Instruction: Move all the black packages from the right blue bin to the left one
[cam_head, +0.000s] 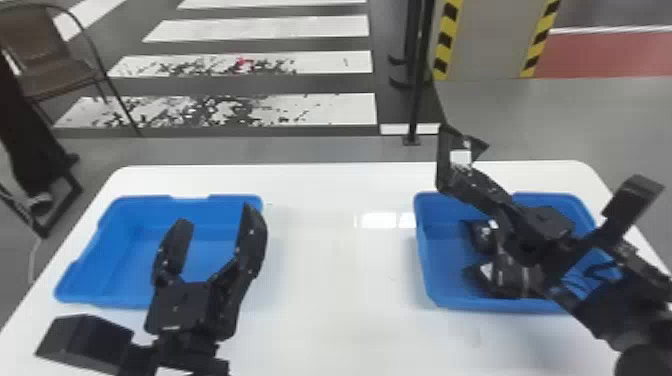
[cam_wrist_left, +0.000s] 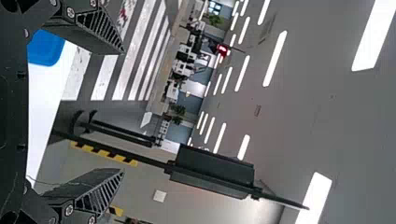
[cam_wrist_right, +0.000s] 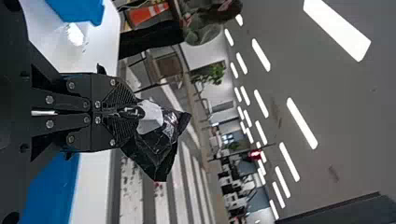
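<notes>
Item, in hand: one black package (cam_head: 457, 162) with a white label, pinched by the right gripper (cam_wrist_right: 133, 112), its fingers closed together; raised above the table, appearing over the far inner rim of the right bin in the head view.

Status: transfer under way, by judgement at an early stage. Left to do: carry this piece across and release it, then fetch the rest.

Right bin (cam_head: 424, 260), blue: at least two further dark pieces with pale labels, a far one (cam_head: 482, 237) and a nearer one (cam_head: 486, 272); exact count uncertain, the arm covering part.

Left bin (cam_head: 110, 232), blue: bare blue floor and walls in the visible portion; the remainder masked by the left arm.

Left gripper (cam_head: 216, 220): fingers spread, nothing between them, above the left bin.

Support: white table (cam_head: 340, 275), both bins upon it.
</notes>
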